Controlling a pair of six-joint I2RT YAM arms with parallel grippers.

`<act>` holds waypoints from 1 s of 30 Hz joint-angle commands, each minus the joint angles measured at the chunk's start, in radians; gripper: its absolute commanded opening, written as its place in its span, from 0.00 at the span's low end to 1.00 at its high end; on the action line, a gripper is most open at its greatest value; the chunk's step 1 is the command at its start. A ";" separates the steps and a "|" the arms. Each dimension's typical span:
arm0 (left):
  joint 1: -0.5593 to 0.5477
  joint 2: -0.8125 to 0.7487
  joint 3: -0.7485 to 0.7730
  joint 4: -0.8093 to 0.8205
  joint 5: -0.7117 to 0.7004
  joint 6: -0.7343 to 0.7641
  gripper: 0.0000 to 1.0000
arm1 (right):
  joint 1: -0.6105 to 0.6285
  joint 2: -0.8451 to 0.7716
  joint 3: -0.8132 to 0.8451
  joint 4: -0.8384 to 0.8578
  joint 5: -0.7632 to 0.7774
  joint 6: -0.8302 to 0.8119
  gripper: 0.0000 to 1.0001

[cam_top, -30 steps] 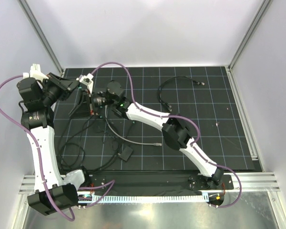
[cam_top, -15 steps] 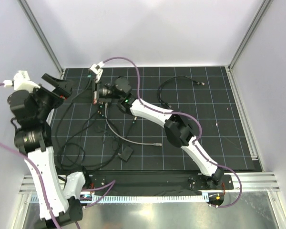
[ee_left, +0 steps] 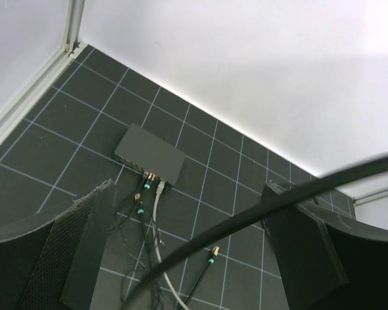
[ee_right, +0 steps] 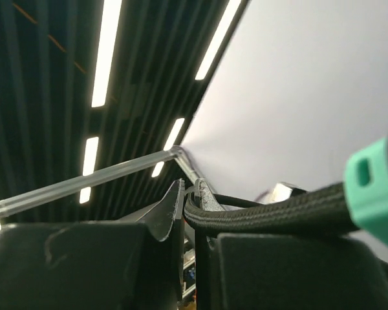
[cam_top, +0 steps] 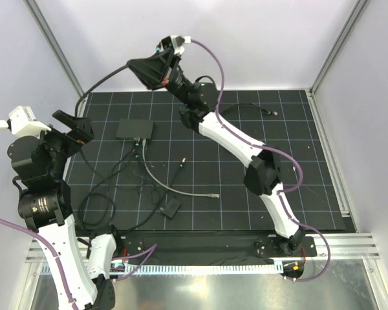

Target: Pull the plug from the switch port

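One switch [cam_top: 134,129] is seated near the far-left corner of the table [cam_top: 278,168]. One black cable [cam_top: 103,80] is clamped by the right pincer [cam_top: 138,66]; the left pincer [cam_top: 74,127] is spread open.

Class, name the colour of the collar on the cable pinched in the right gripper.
Teal-green collar on black cable; right wrist view best.

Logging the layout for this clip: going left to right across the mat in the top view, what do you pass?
left gripper → switch → grey cable's plug → loose black cable's tip
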 commanded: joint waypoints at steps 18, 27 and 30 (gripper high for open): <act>-0.001 -0.018 -0.022 -0.009 0.061 0.011 0.99 | -0.066 -0.337 0.213 -0.350 0.068 0.018 0.01; 0.000 -0.021 -0.052 0.012 0.069 0.006 1.00 | -0.339 -0.497 0.024 -0.460 0.014 -0.123 0.01; -0.003 -0.015 -0.059 0.021 0.074 0.006 1.00 | -0.434 -0.568 -0.133 -0.486 0.045 -0.157 0.01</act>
